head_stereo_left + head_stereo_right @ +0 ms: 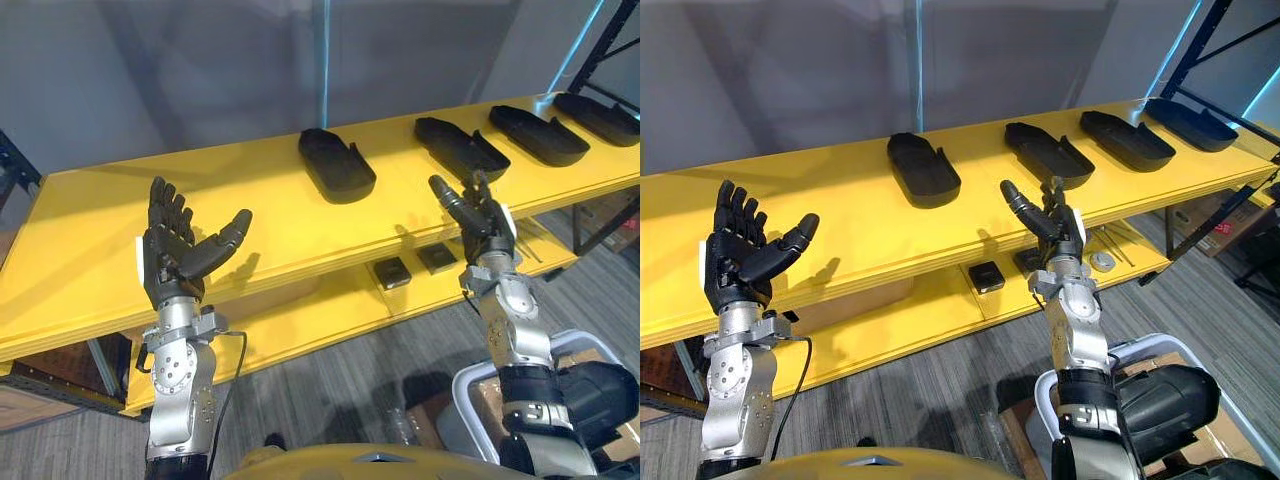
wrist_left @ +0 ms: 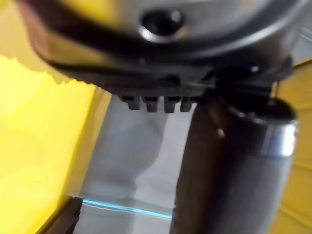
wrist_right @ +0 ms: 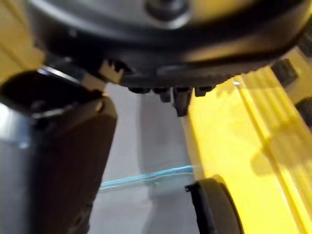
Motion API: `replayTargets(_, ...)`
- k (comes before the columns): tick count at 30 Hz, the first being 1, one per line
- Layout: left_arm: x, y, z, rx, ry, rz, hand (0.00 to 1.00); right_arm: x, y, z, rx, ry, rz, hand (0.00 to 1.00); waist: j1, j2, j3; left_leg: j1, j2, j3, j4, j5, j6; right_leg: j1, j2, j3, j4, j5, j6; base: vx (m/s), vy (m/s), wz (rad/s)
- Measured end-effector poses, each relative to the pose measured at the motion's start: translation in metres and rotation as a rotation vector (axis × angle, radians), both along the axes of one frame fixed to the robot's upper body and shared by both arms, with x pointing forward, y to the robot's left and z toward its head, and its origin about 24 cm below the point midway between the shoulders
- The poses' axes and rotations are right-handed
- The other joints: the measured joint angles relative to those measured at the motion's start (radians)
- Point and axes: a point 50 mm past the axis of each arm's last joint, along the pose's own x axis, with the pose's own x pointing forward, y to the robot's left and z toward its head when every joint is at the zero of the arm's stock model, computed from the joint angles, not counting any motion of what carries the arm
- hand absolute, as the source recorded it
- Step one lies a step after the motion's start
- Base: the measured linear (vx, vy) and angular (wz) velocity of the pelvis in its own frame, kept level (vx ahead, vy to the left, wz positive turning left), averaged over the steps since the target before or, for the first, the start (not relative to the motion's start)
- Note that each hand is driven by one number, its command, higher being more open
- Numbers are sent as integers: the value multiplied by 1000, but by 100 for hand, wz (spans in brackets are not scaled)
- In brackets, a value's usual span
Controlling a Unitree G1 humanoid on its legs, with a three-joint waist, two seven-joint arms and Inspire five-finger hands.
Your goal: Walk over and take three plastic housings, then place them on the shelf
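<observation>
Housings [image 1: 337, 165] — four black plastic shells, spaced in a row on the yellow shelf [image 1: 250, 215].
Long axes cross the shelf's depth, near ends slanting right — left hand [image 1: 172, 250] and right hand [image 1: 480, 220] raised, fingers spread, empty.

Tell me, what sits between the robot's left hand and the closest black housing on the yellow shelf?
Nothing: the left eye view shows just bare yellow shelf between the open, empty left hand and the leftmost housing.
</observation>
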Motion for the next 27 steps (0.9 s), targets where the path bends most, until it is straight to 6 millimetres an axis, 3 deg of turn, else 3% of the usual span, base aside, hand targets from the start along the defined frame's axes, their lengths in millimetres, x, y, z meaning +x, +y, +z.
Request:
replayTargets(4, 3, 2, 2, 16, 4, -13, 100, 5, 2, -12, 21, 60, 88, 100, 20, 5, 3, -4, -2, -13, 0, 1, 0, 2, 0, -7, -1, 0, 0, 12, 1, 7)
replayTargets(7, 3, 6, 2, 26, 7, -5, 100, 12, 6, -7, 21, 41, 157, 100, 19, 8, 5, -9, -4, -24, 0, 5, 2, 2, -1, -17, -1, 0, 0, -2, 1, 10)
replayTargets(14, 7, 12, -21, 26, 124, -24, 100, 27, 15, 5, -12, 19, 317, 100, 30, 15, 15, -12, 0, -41, 0, 14, 2, 6, 4, -24, -3, 0, -1, -12, -6, 4)
replayTargets(18, 8, 12, -22, 32, 126, -32, 100, 32, 18, 10, -19, 10, 333, 100, 45, 15, 16, -13, 0, -43, 0, 19, 3, 6, 4, -24, -5, 0, -1, 0, 0, 0)
replayTargets(27, 8, 13, -22, 41, 128, -35, 100, 53, 27, 41, -93, -48, 364, 100, 54, -2, 32, -16, 0, -52, 0, 23, 4, 17, 9, -31, -23, 9, -4, 1, -1, 1)
